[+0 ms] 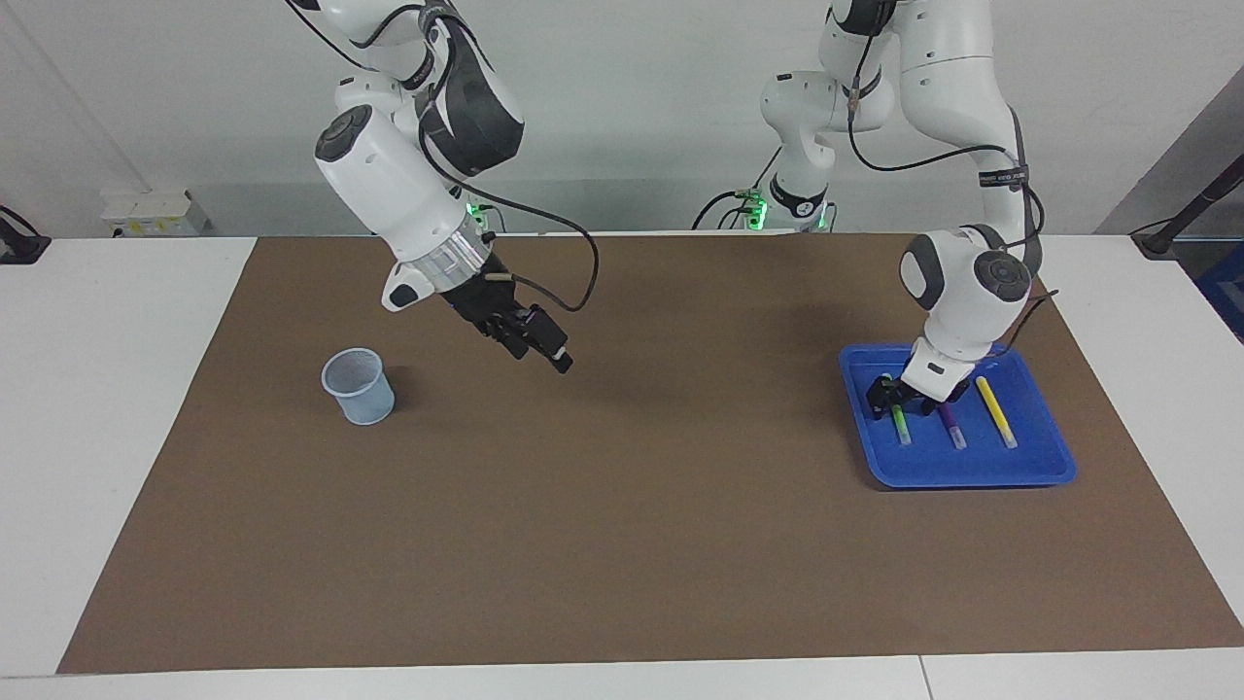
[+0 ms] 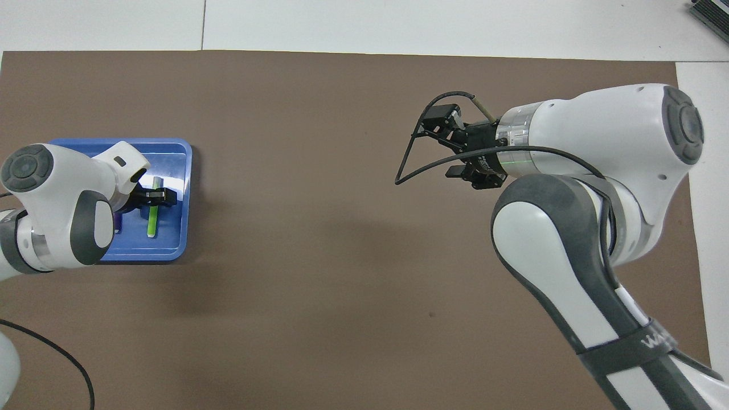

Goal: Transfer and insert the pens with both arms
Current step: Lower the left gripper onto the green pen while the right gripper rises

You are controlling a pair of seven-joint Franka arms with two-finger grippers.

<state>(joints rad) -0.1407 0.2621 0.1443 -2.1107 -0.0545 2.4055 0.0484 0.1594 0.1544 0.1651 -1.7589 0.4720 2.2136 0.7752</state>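
- The left gripper (image 1: 892, 391) was down in the blue tray (image 1: 1030, 472), around the middle of the green pen (image 1: 901, 425). Its fingers straddled that pen; they had not yet pinched it.
- The green pen lay flat in the tray, its long axis running from nearer the robots to farther from them, the pale tip pointing away from the robots and out past the fingers.
- The purple pen (image 1: 951, 427) lay just beside the fingers, toward the left arm's end of the table, parallel to the green one. The yellow pen (image 1: 995, 410) lay parallel one place farther that way, apart from the fingers.
- The right gripper (image 1: 544, 348) hung over the brown mat (image 1: 622, 544), fingers spread and holding nothing, with the pale blue cup (image 1: 359, 386) standing upright near it, toward the right arm's end of the table.
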